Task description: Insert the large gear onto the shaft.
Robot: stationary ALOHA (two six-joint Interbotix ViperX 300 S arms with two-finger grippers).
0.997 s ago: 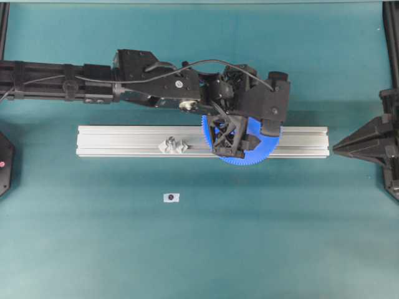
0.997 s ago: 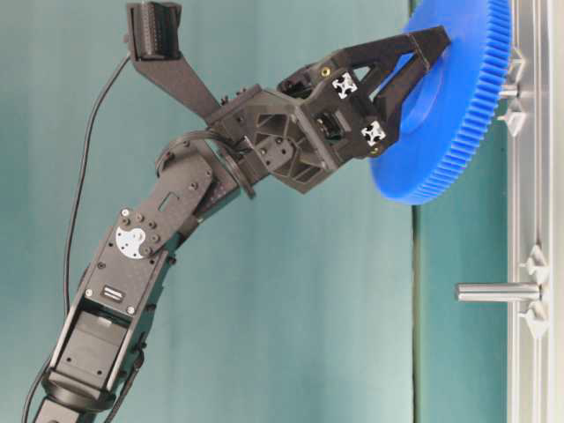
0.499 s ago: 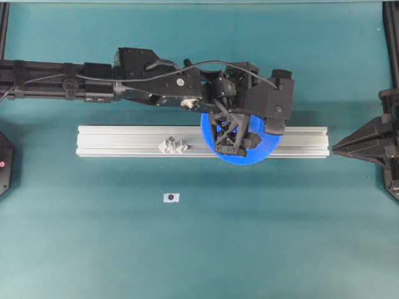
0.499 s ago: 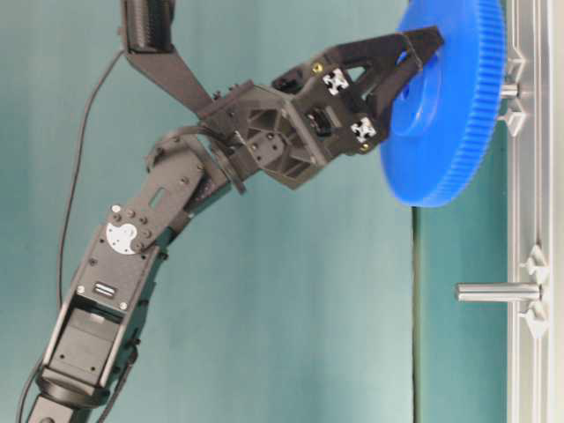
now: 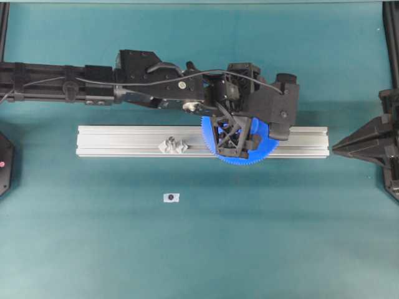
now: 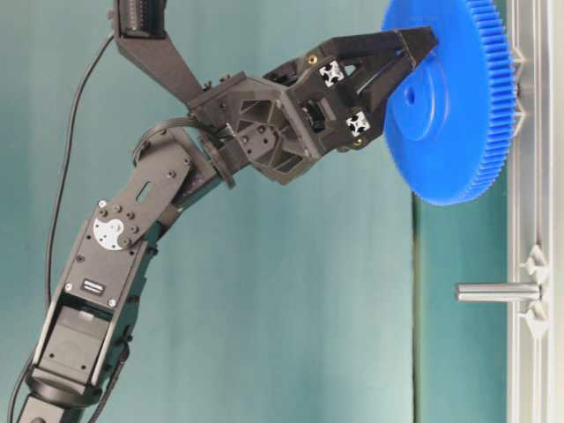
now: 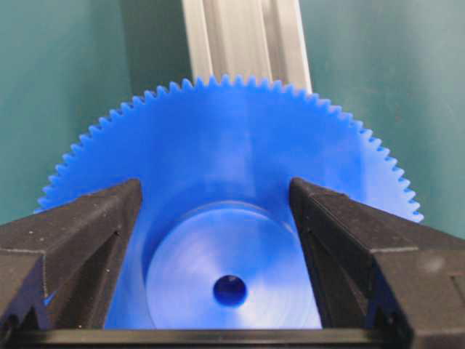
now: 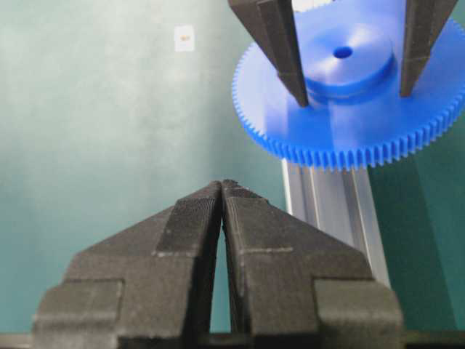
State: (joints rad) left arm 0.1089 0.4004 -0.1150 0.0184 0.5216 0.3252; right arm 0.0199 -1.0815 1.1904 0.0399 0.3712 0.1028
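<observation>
Table-level view: left gripper [image 6: 414,48] angled down, seemingly clasping large gear [image 6: 454,97] hub.

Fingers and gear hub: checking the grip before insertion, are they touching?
Touching. The left wrist view shows both fingers pressed against the sides of the hub, no gap.

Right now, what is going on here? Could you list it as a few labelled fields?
Held item: large gear, blue, toothed
Holder: left gripper, fingers astride the gear's raised hub
Gear position: over the aluminium rail, tilted
Free pin: silvery pin on the rail, nothing on it
Other arm: right gripper, shut, parked aside
</observation>
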